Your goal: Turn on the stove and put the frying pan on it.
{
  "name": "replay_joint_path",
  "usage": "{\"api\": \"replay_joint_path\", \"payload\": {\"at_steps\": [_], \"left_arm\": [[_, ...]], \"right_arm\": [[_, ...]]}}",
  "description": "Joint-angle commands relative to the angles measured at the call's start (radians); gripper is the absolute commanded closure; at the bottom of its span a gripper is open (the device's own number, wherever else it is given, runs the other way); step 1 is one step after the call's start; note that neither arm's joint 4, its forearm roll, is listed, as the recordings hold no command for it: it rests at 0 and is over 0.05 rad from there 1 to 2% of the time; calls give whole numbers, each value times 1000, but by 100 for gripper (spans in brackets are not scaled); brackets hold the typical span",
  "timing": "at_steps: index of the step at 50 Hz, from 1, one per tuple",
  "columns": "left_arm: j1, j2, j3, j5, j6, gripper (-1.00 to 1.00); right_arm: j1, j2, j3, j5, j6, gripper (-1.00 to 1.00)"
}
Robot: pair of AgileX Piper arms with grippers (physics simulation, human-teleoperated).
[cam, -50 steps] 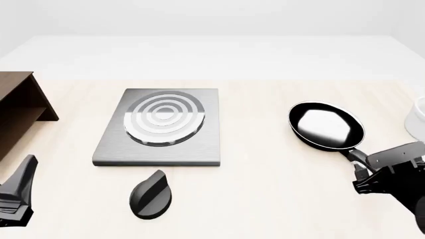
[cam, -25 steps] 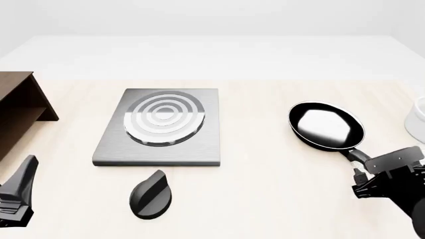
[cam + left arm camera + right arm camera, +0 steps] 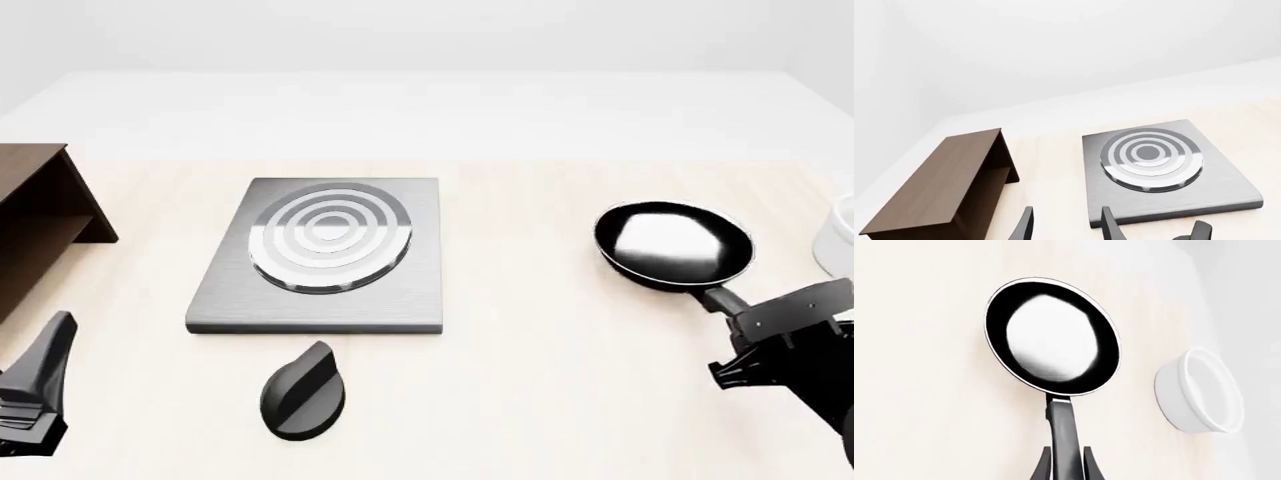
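The frying pan (image 3: 674, 245) is black with a glossy inside, at the right of the table; it looks slightly raised. My right gripper (image 3: 738, 314) is shut on its long handle (image 3: 1063, 427), and the wrist view shows both fingers (image 3: 1045, 466) clamping it. The stove plate (image 3: 320, 258) with burner rings lies left of centre and also shows in the left wrist view (image 3: 1154, 165). The black knob (image 3: 304, 390) lies in front of the plate. My left gripper (image 3: 56, 332) is open and empty at the near left, fingers (image 3: 1026, 226) apart.
A brown wooden shelf (image 3: 34, 215) stands at the left edge, close to my left gripper; it also shows in the left wrist view (image 3: 947, 185). A white cup (image 3: 1201, 390) sits just right of the pan, at the table's right edge (image 3: 841, 240).
The pan has shifted a little right and away and looks flatter, as if raised by its handle. The right gripper moved slightly with it. The left arm has not moved.
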Motion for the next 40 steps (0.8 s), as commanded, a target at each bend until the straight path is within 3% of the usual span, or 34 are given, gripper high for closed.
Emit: {"api": "replay_joint_path", "payload": {"at_steps": [1, 3, 5, 7, 16, 20, 25, 28, 33, 40], "left_arm": [[-1, 0, 0, 0, 2, -100], [-1, 0, -1, 1, 2, -100], [-1, 0, -2, 1, 2, -100], [-1, 0, -2, 1, 3, -100], [1, 0, -2, 2, 1, -100], [8, 0, -20, 2, -9, -100], [9, 0, -19, 6, -2, -100], [6, 0, 22, 51, 32, -100], [7, 61, 27, -22, 26, -100], [6, 242, 29, -205, 26, -100]], "right_arm": [[27, -382, -147, 373, -1, 100], [45, -432, -199, 450, -22, 100], [46, -442, -202, 457, -28, 100], [64, -483, -187, 435, -106, 100], [124, -481, -233, 471, -101, 100], [178, -453, -295, 497, -45, 100], [235, -414, -346, 498, -13, 100], [287, -394, -379, 500, 9, 100], [368, -354, -457, 518, 60, 100], [481, -304, -549, 532, 124, 100]]}}
